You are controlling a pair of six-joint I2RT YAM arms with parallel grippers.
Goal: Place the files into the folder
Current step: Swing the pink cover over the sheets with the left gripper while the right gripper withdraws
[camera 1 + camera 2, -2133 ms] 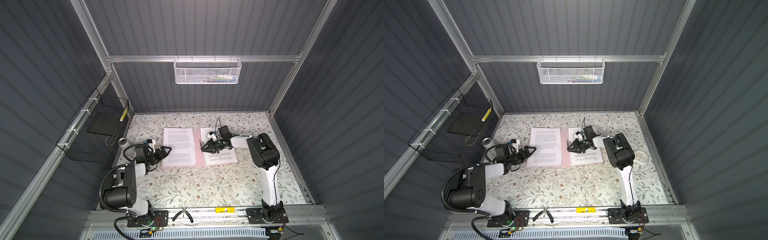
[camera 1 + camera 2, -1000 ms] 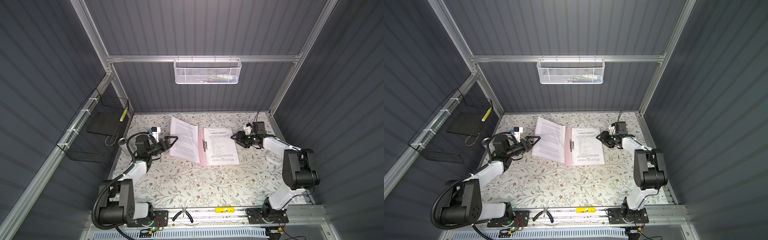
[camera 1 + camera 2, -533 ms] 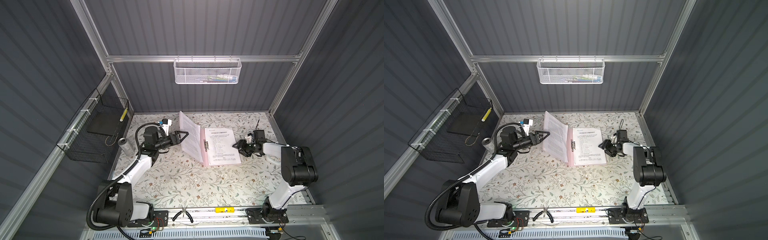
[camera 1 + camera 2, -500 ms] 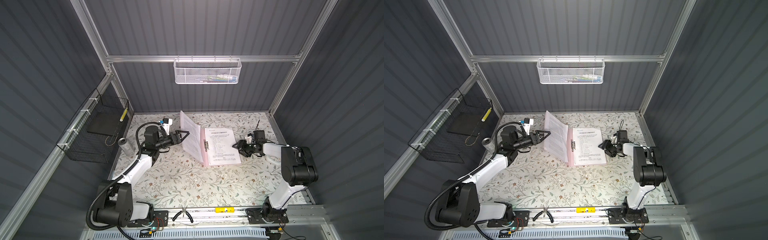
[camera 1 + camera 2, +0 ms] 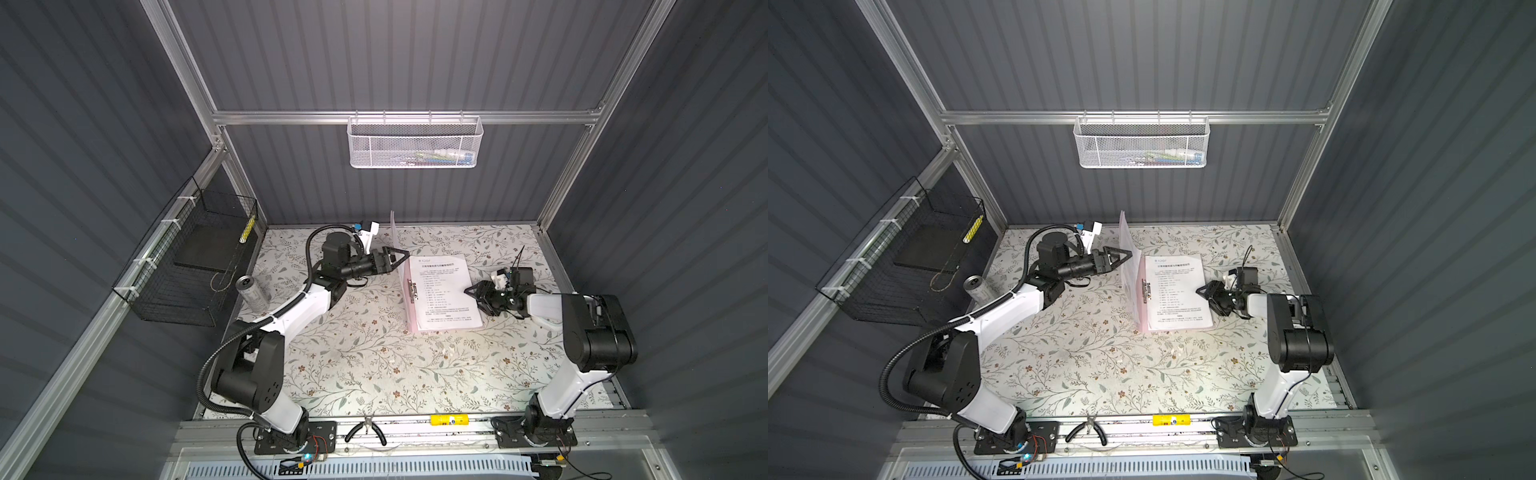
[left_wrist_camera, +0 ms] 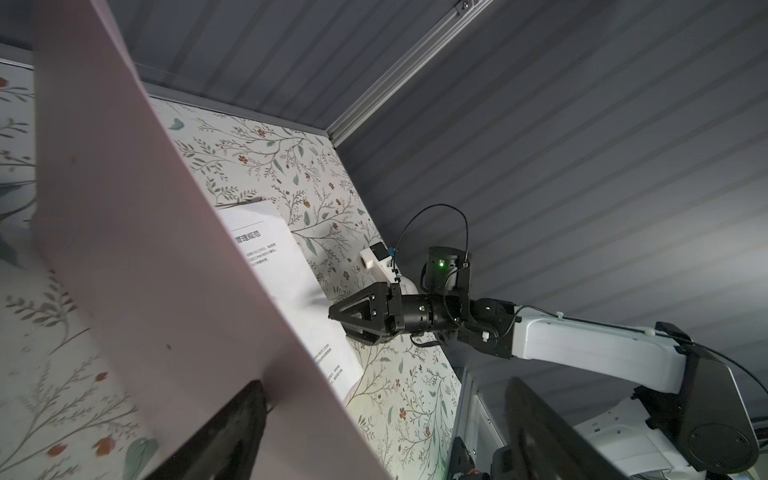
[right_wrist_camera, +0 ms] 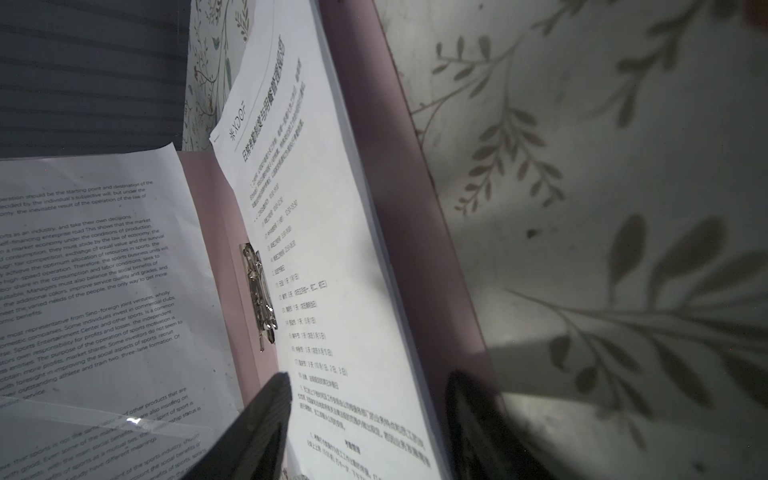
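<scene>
**A:** Where is the folder?

**B:** The thin pale pink card folder (image 5: 1133,297) sits open on the far middle of the floral-print tablecloth (image 5: 374,365). Its right leaf lies flat and its left leaf stands nearly upright.

**A:** And the papers?

**B:** The white printed paper sheets (image 5: 446,291) lie stacked on the flat leaf, just beside the small metal clip (image 7: 259,291) at the spine. The right wrist view shows one more English-text sheet (image 7: 91,270) against the inside of the raised leaf.

**A:** The left gripper?

**B:** The left gripper (image 5: 400,257) is at the raised leaf's free edge with its jaws wide apart. One finger (image 6: 232,432) touches the leaf's outer face. The edge runs between the two fingers, unpinched.

**A:** The right?

**B:** The right gripper (image 5: 473,297) sits low at the stack's right edge, jaws apart, with the sheets' edge and the pink border between them. I cannot tell whether it touches them.

**A:** Around them?

**B:** A silver can (image 5: 252,291) is at the cloth's left edge, near a black wire basket (image 5: 199,266) on the left wall. A white mesh basket (image 5: 415,143) hangs on the back rail. Black-handled pliers (image 5: 365,430) lie on the front rail.
</scene>
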